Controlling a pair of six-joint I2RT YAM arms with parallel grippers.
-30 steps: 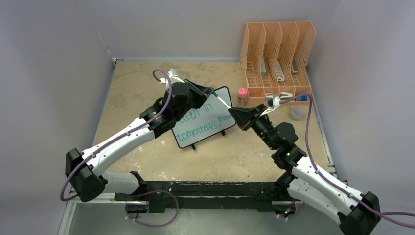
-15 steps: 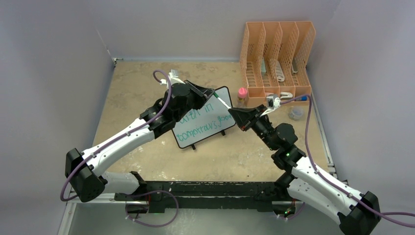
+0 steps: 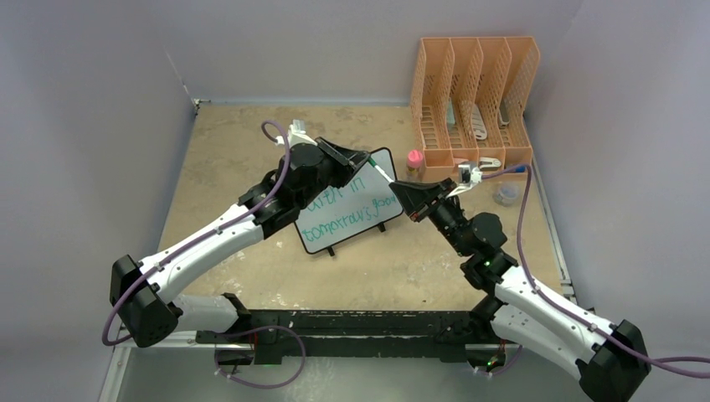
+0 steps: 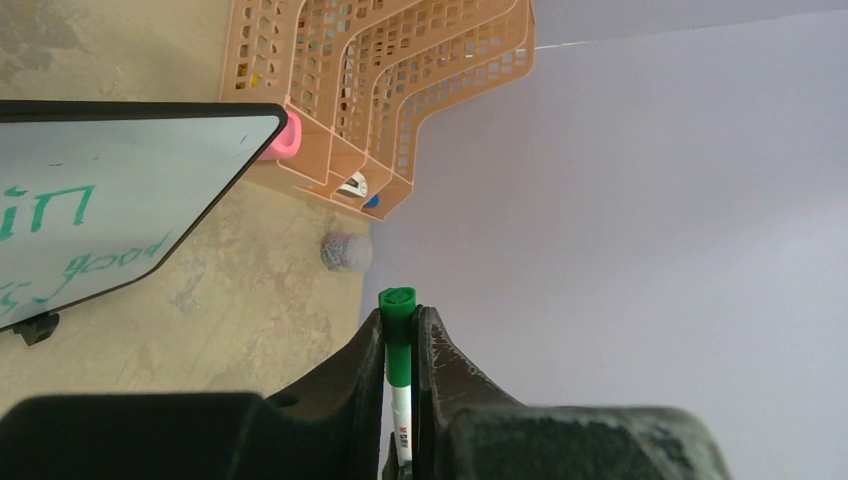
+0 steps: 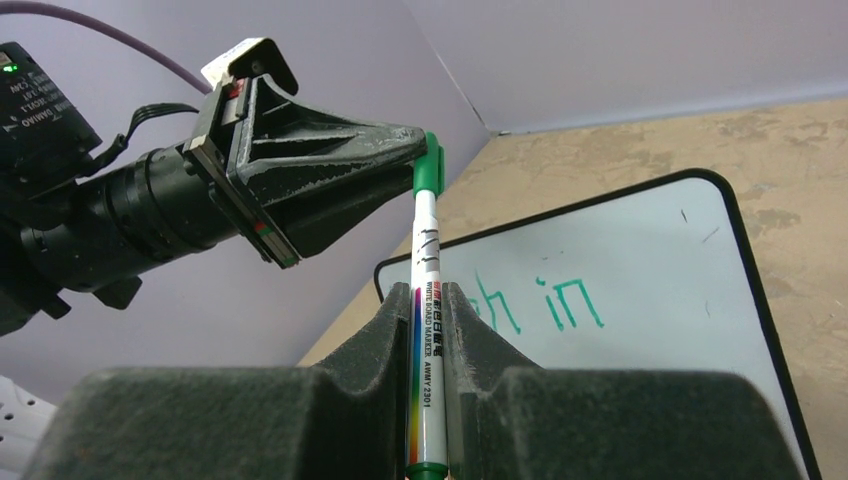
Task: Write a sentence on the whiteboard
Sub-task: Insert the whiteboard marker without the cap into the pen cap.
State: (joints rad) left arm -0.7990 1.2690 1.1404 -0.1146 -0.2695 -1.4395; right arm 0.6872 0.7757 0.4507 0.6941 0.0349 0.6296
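Observation:
The whiteboard (image 3: 352, 211) stands tilted on the table's middle, and its black frame shows in the wrist views (image 4: 150, 112) (image 5: 745, 270). The sentence (image 3: 345, 219) is green lettering in two lines, its start hidden behind my left arm; "in" (image 5: 568, 303) is readable. A white marker (image 3: 382, 174) (image 5: 427, 320) with a green cap (image 4: 398, 305) (image 5: 428, 170) spans between both grippers, above the board's upper right corner. My left gripper (image 3: 365, 159) (image 4: 400, 315) is shut on the cap end. My right gripper (image 3: 396, 188) (image 5: 427, 292) is shut on the barrel.
An orange file organiser (image 3: 473, 96) (image 4: 380, 80) stands at the back right. A pink-capped small bottle (image 3: 414, 161) sits beside it, near the board's corner. A small jar (image 3: 506, 194) (image 4: 343, 251) rests by the right wall. Walls close in on three sides.
The right arm's elbow and both grippers shifted very slightly. The marker stays pinched between the two grippers in nearly the same spot.

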